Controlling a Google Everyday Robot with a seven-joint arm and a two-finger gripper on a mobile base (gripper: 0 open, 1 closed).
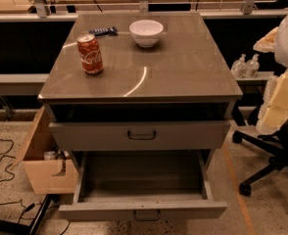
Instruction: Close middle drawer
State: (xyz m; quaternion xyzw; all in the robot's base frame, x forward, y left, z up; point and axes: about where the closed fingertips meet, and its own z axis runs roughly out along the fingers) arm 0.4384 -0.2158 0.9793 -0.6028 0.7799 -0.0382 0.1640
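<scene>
Camera view. Shows the middle drawer (pixel 100 210) pulled far out of the cabinet (pixel 183 72), toward the camera, its tray open from above. Places the low front panel well forward of the cabinet's face, with the small dark loop handle (pixel 146 215) at the panel's middle. Runs the tray's long axis front to back, straight out from the cabinet; lays the panel's long edge crosswise, parallel to the cabinet's front edge.

Leaves bare floor (pixel 261 209) to the right of the drawer, as far as the office chair (pixel 266 165) standing right of the cabinet. Crowds the left more: an open cardboard box (pixel 46 173) just beside the cabinet's left side, near the tray's left rail, and cables (pixel 2 175) further left.

Sets the upper drawer (pixel 193 136) just above the tray, its front a little proud of the cabinet, with a dark gap under the top. Carries on the cabinet's top a red can (pixel 90 54) upright at the left, a white bowl (pixel 146 32) toward the back and a dark packet (pixel 104 31) beside it.

Catches the right gripper at the frame's right edge; the jaws stand open. Shows it only as a pale blurred shape (pixel 286 87) right of the cabinet.
</scene>
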